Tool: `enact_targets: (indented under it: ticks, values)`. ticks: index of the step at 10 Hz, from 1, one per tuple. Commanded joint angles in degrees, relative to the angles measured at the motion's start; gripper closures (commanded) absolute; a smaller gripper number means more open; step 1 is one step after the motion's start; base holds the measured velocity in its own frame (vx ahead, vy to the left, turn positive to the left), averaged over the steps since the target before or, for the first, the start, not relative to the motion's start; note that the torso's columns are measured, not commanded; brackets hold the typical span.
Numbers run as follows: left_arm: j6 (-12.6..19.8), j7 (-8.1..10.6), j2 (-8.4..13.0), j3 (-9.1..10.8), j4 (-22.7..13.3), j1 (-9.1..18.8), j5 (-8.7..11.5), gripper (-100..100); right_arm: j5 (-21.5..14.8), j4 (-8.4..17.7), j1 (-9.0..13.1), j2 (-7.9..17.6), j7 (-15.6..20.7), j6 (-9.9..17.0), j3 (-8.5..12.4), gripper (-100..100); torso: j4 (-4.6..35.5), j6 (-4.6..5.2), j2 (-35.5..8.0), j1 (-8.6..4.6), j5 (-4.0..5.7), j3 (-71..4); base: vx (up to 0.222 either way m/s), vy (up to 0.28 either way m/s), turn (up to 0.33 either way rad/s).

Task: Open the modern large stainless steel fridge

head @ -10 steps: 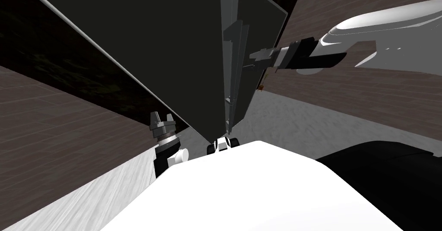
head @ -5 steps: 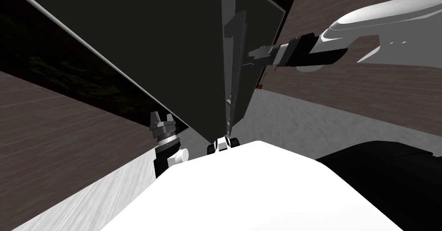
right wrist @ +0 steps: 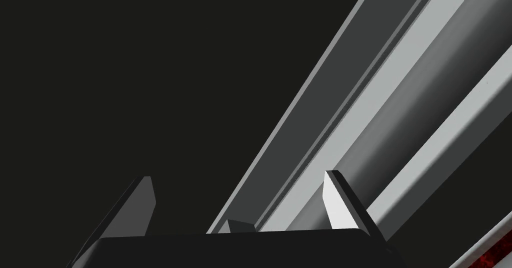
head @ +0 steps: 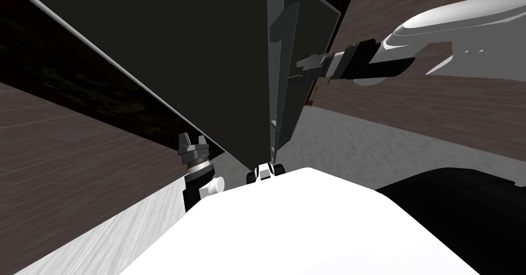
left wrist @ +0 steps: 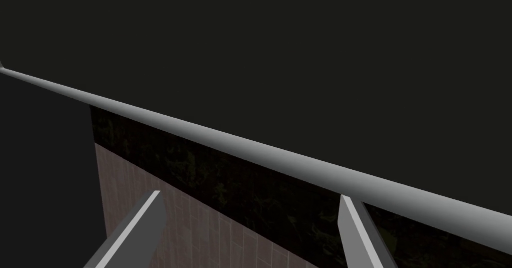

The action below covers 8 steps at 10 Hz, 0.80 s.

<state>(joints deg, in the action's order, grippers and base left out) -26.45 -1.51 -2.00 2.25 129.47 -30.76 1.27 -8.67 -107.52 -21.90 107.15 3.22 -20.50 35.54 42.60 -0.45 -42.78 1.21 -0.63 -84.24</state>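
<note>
brown plank walls [head: 61,148] close in on both sides of a pale grey floor [head: 359,143]. the fridge [head: 205,56] stands dead ahead at twelve o'clock, its dark front close to me. its upright grey handle [head: 281,46] runs along the door seam at about one o'clock.

i have the right gripper [right wrist: 237,176] up at two o'clock, reaching in sideways so the fingers can straddle the bar rather than poke the door face. in the right wrist camera the fingers are spread apart with nothing clamped. the handle slants past one finger [right wrist: 340,200], partly inside the gap. i judge this as lining up for the grab: the hand needs to slide further across so the bar sits centred before i close.

the left gripper [head: 192,139] is parked low at ten o'clock, fingers also apart, beside the fridge's grey edge strip [left wrist: 250,152]. i'd guess that is so it won't foul the door's swing. i cannot tell whether the door is cracked open.
</note>
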Motion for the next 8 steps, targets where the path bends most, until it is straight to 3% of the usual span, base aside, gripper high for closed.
enact_targets:
  ticks: [1, 8]
  values:
    - [0.0, 0.0, 0.0, 0.0, 0.0, 0.0, 0.0, 0, -1.24, 0.25, 1.08, 2.74, 0.7, 0.17, 1.53, -100, 0.08, 0.08, -0.08, 0.0, -0.01, 0.03, -0.032, 0.044, -0.136]
    - [0.0, 0.0, 0.0, 0.0, 0.0, 0.0, 0.0, 0, -3.43, 0.87, 3.03, 7.45, 1.93, 0.5, 4.21, -100, 0.5, -0.07, -0.71, 0.46, -0.3, 0.46, -0.019, 0.026, -0.082]
